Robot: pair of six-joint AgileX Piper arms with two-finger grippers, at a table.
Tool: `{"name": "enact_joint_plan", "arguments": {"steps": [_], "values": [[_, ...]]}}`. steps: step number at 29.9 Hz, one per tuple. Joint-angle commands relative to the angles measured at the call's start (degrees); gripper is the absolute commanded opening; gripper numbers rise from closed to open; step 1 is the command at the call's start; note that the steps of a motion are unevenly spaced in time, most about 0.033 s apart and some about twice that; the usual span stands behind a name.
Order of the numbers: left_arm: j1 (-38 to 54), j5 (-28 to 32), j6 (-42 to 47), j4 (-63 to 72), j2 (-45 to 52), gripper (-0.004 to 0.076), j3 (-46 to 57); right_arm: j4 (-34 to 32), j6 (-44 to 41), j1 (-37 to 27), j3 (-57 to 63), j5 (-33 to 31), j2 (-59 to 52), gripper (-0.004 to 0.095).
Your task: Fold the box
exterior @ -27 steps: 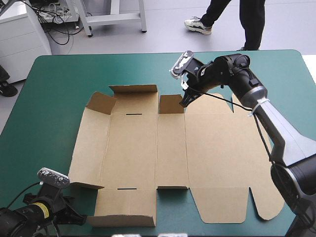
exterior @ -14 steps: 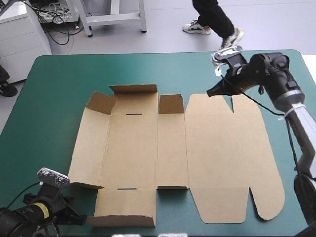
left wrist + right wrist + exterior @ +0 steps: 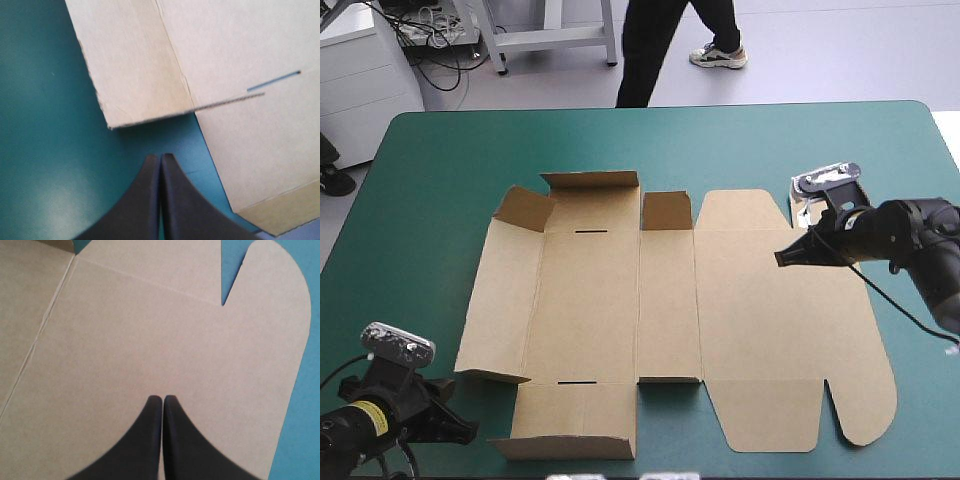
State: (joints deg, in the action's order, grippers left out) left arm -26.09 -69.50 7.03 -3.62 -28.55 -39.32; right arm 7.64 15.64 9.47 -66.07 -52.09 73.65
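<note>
**Brown box lying open on the table, both grippers pressed together**

The box (image 3: 670,310) is lying in the middle of the table, on the teal-green cover (image 3: 420,200), as one cut sheet of plain brown board. Most of it is resting flat. Its right part is ending in a big panel with rounded corners (image 3: 875,400) and two narrow V-shaped cuts. At the far left, three short flaps (image 3: 590,182) are standing up a little, and a near flap (image 3: 575,435) is also rising from the cover. Straight crease lines are dividing the panels, and two thin dark slots (image 3: 590,231) are showing in the left panel. The board is looking matte and smooth, with rough cut edges.

The left gripper (image 3: 160,159) is holding its black fingers pressed together into one point, over bare cover just beside the near left corner of the sheet, pinching nothing. The right gripper (image 3: 162,400) is also pressed together, pointing over the right panel; I cannot tell if it is touching the board.
</note>
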Motion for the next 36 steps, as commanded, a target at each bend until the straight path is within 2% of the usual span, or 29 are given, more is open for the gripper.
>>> {"name": "enact_joint_plan", "arguments": {"steps": [1,6,15,22,26,30,33,36], "values": [[-0.07,2.89,0.47,-2.53,-0.73,-0.0032,-6.15,0.49,-0.42,-0.33,3.04,3.66,-5.95,-0.0012],[-0.07,3.32,1.93,-7.61,-3.96,-0.0032,-11.05,1.02,-1.16,-0.33,8.46,4.67,-11.49,-0.0014],[-0.07,3.58,0.19,-11.25,-18.43,-0.0032,-20.39,3.05,-1.16,-0.33,15.09,3.86,-20.63,-0.0018],[-0.07,7.73,-0.22,-11.03,-29.72,-0.0019,-26.7,3.09,-1.71,-0.33,18.1,1.19,-25.46,-0.0018],[0.02,7.86,-5.62,-4.11,-36.13,-0.0004,-30.17,3.09,-1.71,-0.33,19.23,1.19,-27.69,-0.0018],[2.61,7.75,-14.64,7.11,-39.96,-0.0004,-32.2,2.88,-1.71,-0.33,19.5,0.77,-28.85,-0.0018],[9.44,7.75,-22.08,18.65,-40.93,-0.0004,-32.28,2.88,-1.71,-0.33,19.5,0.77,-29.1,-0.0018],[18.84,5.13,-31.53,32.13,-41.51,-0.0004,-32.18,2.88,-1.48,-0.33,19.5,0.77,-29.1,-0.0018]]}}
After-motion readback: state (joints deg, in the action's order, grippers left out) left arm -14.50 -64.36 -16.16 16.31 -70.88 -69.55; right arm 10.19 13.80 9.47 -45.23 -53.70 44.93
